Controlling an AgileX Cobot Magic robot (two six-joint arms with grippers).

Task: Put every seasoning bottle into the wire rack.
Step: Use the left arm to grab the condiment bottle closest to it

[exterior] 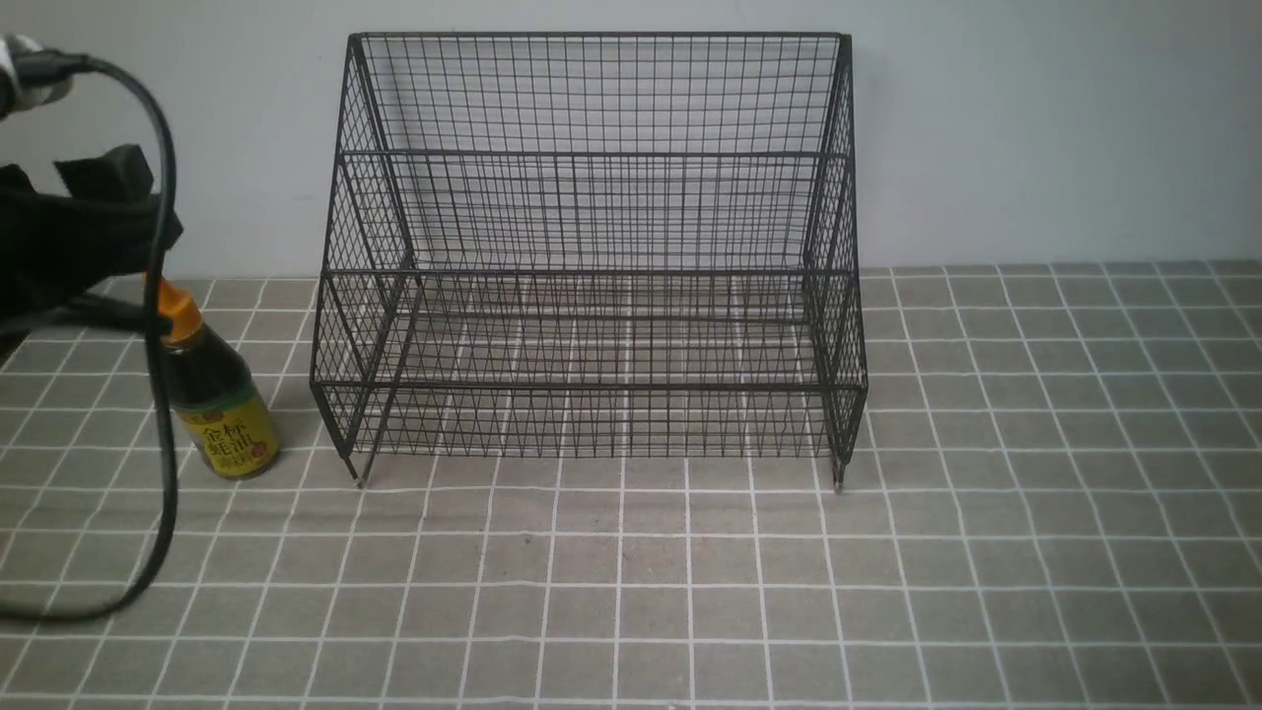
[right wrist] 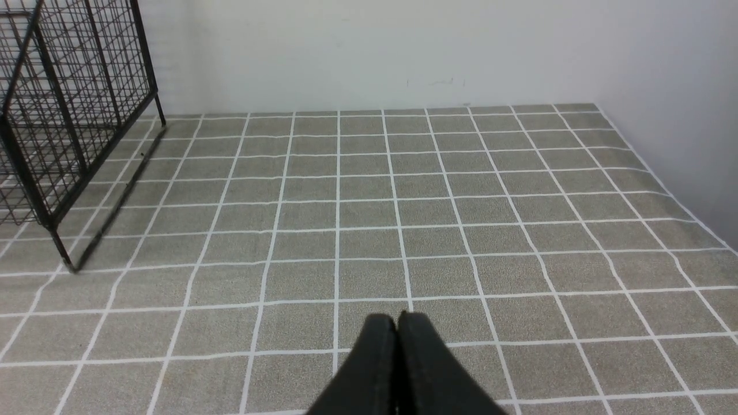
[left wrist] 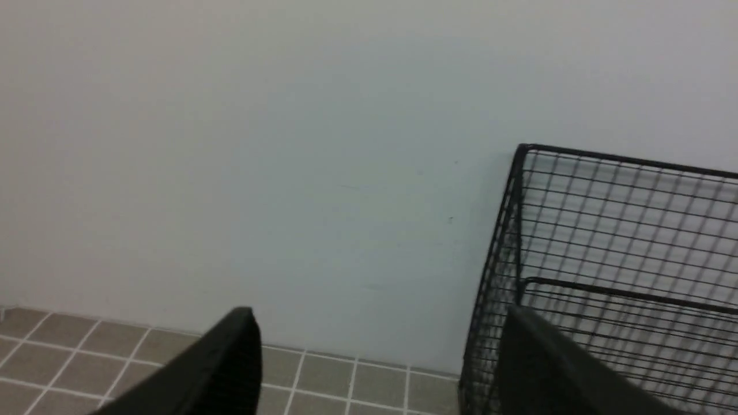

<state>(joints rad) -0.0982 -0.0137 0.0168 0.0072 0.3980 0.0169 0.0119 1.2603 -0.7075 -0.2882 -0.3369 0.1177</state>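
Seasoning bottle stands left of the wire rack.

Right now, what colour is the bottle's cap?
Orange, atop the bottle; the front view shows it best.

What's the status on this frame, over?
Left gripper open, empty, near the bottle. Right gripper shut, empty. Bottle upright on table, left of empty rack. Cable hangs in front of bottle.

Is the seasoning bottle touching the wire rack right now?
Apart. The front view shows the seasoning bottle standing left of the wire rack, with bare tiles visible between its base and the rack's front left leg.
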